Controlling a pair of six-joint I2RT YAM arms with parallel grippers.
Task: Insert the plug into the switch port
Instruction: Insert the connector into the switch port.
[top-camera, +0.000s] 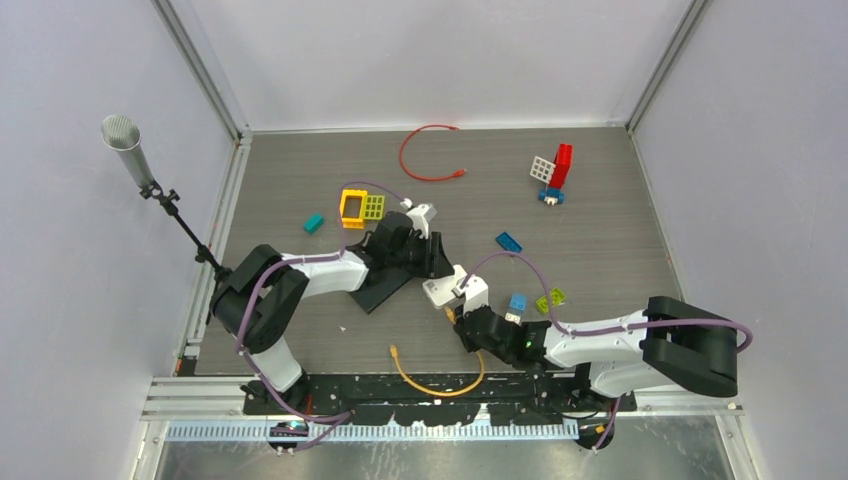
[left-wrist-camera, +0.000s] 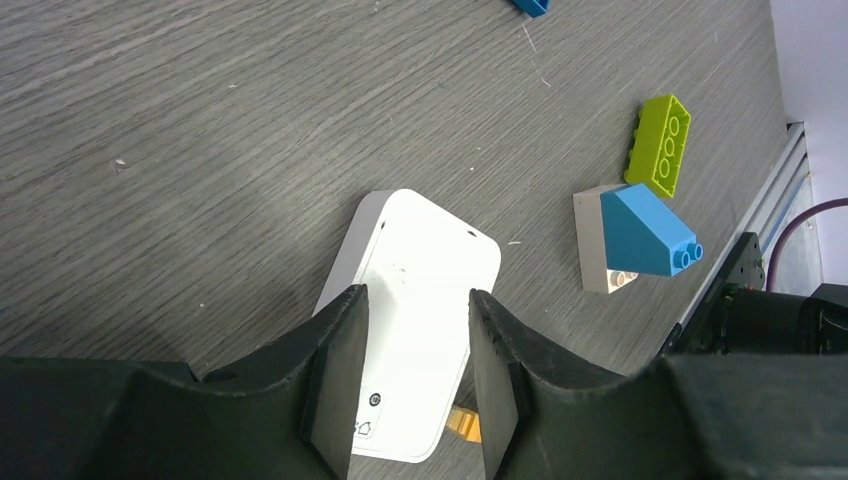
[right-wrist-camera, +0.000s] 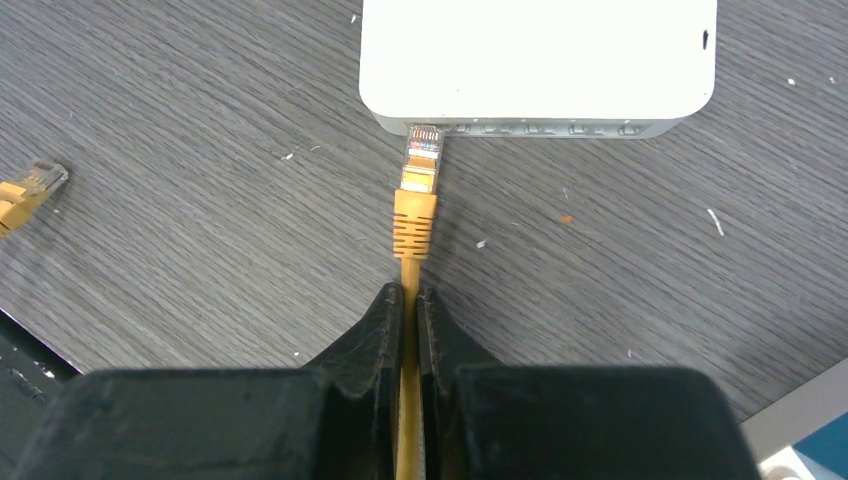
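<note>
As the plug (right-wrist-camera: 420, 152) touches the switch (right-wrist-camera: 540, 60), bricks (left-wrist-camera: 640, 232) lie nearby.

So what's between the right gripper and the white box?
Just the plug of the orange cable, in the right wrist view. The right gripper pinches that cable, and the plug tip reaches the white switch.
</note>
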